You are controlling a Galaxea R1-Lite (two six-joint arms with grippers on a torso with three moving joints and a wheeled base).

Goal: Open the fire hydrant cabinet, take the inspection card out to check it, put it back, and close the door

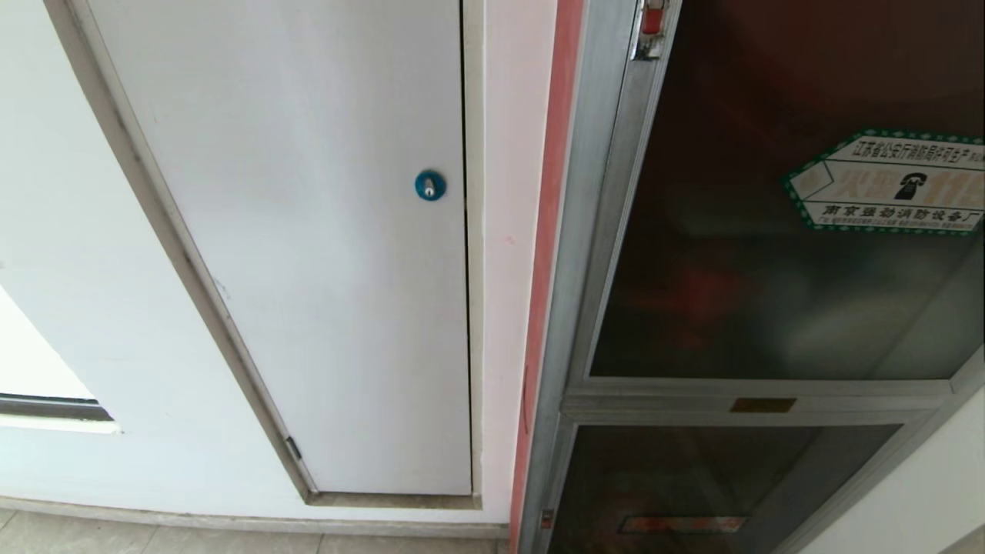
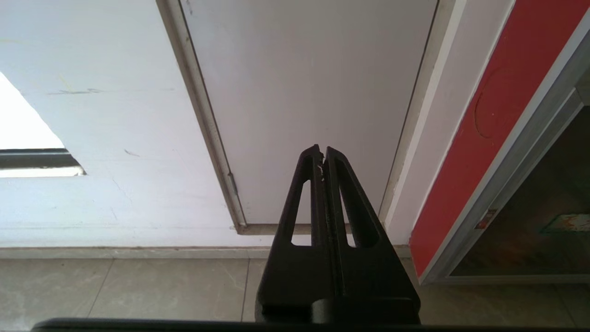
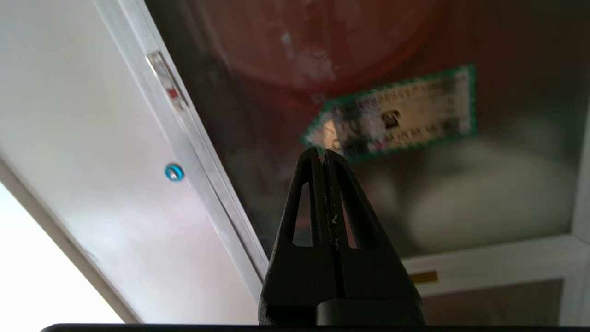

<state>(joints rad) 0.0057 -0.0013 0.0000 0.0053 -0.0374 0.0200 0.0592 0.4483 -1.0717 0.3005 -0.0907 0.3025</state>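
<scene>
Left gripper (image 2: 323, 152): matte black plastic, two long tapering fingers (image 2: 350, 203), each with elongated triangular cut-out window; small pale chip at tip seam; rounded black boss at base, dark curved housing edge beneath

Right gripper (image 3: 322, 154): same black build, matching triangular cut-outs in fingers (image 3: 352, 207); pale specks and scuffs along centre seam; rounded boss at base

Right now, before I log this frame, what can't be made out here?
- Inspection card: not visible in any view; the tinted glass of the door shows only dim red and pale shapes.
- Red latch: cut off by the head view's top edge.
- Sticker: its print is blurred in the right wrist view.
- Right pincer and left pincer: outside the head view, so their distance from the cabinet is unclear.
</scene>
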